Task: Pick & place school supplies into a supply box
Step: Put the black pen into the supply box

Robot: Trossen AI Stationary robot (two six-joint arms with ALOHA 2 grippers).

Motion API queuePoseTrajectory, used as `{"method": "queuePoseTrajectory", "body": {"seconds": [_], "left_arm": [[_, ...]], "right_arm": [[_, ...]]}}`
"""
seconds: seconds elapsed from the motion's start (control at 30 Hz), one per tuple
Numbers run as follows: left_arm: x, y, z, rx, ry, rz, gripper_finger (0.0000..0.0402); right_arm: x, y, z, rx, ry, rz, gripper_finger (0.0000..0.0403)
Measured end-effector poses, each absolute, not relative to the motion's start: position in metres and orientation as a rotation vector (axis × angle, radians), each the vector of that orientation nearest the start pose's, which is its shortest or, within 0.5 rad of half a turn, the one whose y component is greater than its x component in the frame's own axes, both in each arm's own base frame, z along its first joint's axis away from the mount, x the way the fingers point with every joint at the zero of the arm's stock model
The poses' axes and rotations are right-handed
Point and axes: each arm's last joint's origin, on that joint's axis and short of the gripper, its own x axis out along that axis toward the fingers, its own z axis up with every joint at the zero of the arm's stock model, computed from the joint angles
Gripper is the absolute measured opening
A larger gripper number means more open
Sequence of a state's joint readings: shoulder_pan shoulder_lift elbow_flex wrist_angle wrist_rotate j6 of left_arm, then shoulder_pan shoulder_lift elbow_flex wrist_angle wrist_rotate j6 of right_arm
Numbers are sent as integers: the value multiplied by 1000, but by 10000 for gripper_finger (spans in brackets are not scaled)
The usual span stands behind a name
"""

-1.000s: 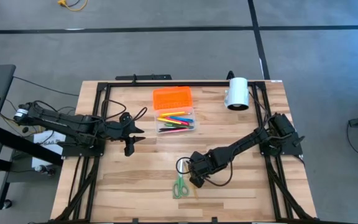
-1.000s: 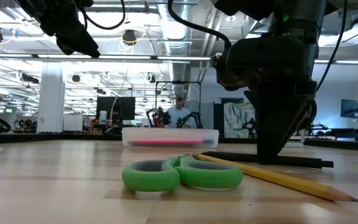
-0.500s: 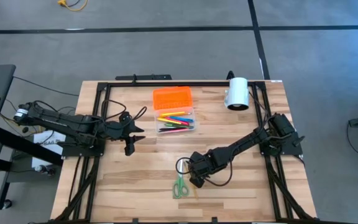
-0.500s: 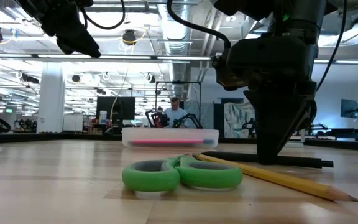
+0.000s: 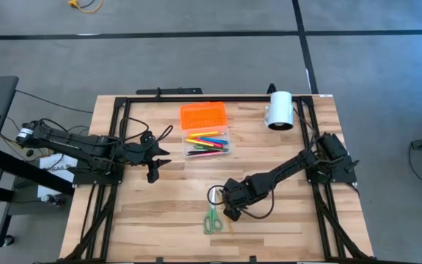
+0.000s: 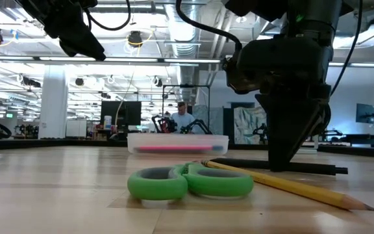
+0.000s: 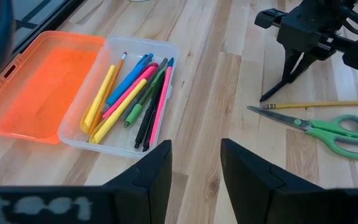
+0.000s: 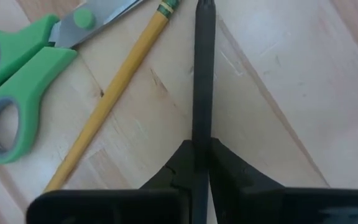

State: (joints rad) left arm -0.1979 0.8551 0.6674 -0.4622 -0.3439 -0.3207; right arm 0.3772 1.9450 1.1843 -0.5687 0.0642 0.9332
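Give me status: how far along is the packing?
Done: coloured pens lie in the open supply box. In hand: right pincer shut on a black pen on the table. Left: scissors and yellow pencil. Left pincer open, idle.

My right fingers (image 8: 185, 165) pinch a thin black pen (image 8: 202, 74) lying on the wooden table (image 5: 160, 213), with the yellow pencil (image 8: 114, 93) just beside them and the green-handled scissors (image 8: 23, 68) beyond it. Ahead of my left fingers (image 7: 157, 171), well apart, sits the clear plastic case (image 7: 166, 53) holding pens (image 7: 129, 96), its orange lid (image 7: 36, 81) lying alongside.
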Motion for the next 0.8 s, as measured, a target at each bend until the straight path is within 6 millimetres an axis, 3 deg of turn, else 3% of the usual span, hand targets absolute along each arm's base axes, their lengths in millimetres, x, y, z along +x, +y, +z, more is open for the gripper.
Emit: {"method": "queuePoseTrajectory", "body": {"seconds": [0.47,0.8], "left_arm": [[173,-24,259,-130,594,246,125],[173,-24,259,-124,584,268,125]], "right_arm": [[338,90,164,484,1181,-406,15],[348,33,190,407,1053,-423,15]]}}
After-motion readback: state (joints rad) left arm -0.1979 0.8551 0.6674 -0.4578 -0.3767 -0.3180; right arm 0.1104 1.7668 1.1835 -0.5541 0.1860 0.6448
